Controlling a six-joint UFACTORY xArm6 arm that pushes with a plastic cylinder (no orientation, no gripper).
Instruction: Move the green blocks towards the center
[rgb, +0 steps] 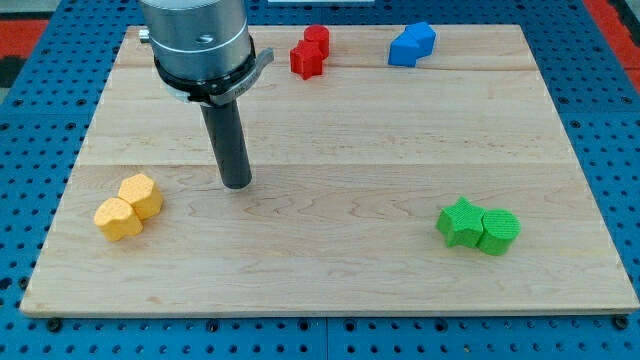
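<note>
Green blocks, two of them, a star (459, 222) and a rounded cylinder (498, 231), sit touching each other on the desk (340, 150), well apart from our tip (237, 185) toward the view's right and slightly lower. Two yellow blocks (129, 206) touch near the tip's left and lower; two red blocks (311, 52) and two blue blocks (412, 44) lie toward the view's top, right of the rod. We carry no fingers, only the bare rod touching nothing, with open desk between tip and greens.

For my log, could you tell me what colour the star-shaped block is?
The star-shaped block is green, seen in the camera view.
</note>
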